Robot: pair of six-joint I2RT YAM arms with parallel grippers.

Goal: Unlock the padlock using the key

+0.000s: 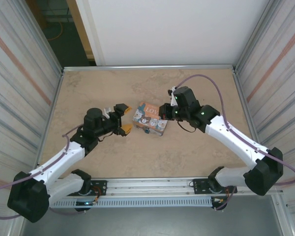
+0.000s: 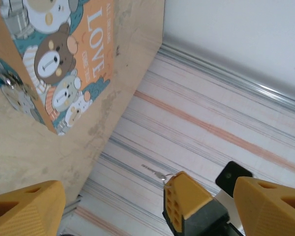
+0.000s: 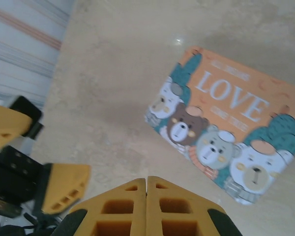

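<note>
We see a white back wall (image 1: 177,29) and ribbed, striped side panels (image 1: 17,73) closing in a beige, marble-patterned table (image 1: 137,160). An aluminium rail (image 1: 152,185) runs along its near edge. Mid-table, the left gripper (image 1: 124,118) has its orange fingers wide apart with nothing between them, just left of the printed box (image 1: 148,119). The right gripper (image 3: 147,182), by the box's right end, has its fingers pressed together; in the left wrist view a thin key (image 2: 154,171) pokes from its tip. The tiny padlock (image 1: 145,131) hangs from the clasp on the box's near side.
</note>
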